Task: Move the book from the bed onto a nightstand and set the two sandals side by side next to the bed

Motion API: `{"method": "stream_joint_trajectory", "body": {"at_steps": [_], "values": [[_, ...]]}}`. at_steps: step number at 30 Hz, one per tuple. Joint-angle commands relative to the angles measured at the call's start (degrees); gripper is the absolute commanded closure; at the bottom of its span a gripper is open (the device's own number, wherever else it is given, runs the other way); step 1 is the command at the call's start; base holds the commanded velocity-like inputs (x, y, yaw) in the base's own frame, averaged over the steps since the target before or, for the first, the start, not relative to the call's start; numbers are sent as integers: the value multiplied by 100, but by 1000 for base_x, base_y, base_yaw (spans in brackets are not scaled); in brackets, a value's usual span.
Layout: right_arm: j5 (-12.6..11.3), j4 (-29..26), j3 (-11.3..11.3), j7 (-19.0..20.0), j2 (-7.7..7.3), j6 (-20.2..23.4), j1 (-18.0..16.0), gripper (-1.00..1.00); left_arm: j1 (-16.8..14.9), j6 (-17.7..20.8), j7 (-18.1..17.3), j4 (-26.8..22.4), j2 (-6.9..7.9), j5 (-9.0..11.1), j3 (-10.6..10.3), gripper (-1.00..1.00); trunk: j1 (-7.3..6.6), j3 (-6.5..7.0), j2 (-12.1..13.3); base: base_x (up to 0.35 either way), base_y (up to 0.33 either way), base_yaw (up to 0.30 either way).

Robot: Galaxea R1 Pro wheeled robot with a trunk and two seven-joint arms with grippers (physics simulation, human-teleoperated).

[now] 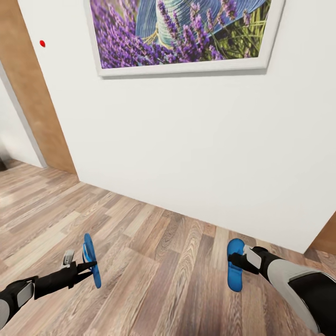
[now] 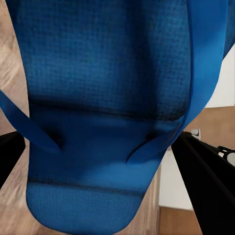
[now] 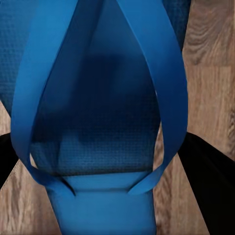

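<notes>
Both arms come in at the bottom of the frame, and each one is carrying a sandal. Left gripper (image 1: 86, 269) at lower left has its jaws pinched onto the left sandal (image 1: 90, 266), which stands on edge, sole upright and side-on to us. Over at lower right, the right gripper (image 1: 238, 264) is clamped on the right sandal (image 1: 235, 270), this one hanging with its flat face turned our way. Up close from the wrists, blue sole and straps sit right between the dark fingers (image 2: 205, 176) on the left, and likewise between the fingers (image 3: 208, 171) on the right.

Both sandals are up off the wood floor (image 1: 158, 252), well apart from each other. Ahead is just a white wall (image 1: 186, 149) with a lavender picture (image 1: 186, 32) at the top of the frame and a brown door (image 1: 32, 88) at upper left.

So my read: sandals collected, carrying step under way. Next it wants a turn to find the bed, then both set down flat, close together, alongside it.
</notes>
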Motion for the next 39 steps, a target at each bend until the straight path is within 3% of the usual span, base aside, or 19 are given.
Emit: {"method": "stream_joint_trajectory", "body": {"at_steps": [1,39], "values": [[-69,1,46,-14,0,20,-5,100,-4,60,-17,0,0,-24,57,100,-1,-7,-3,0,0,253],[-65,1,62,-30,20,11,1,100,-4,60,-17,0,0,-23,64,100,-1,-80,-3,0,0,251]]}}
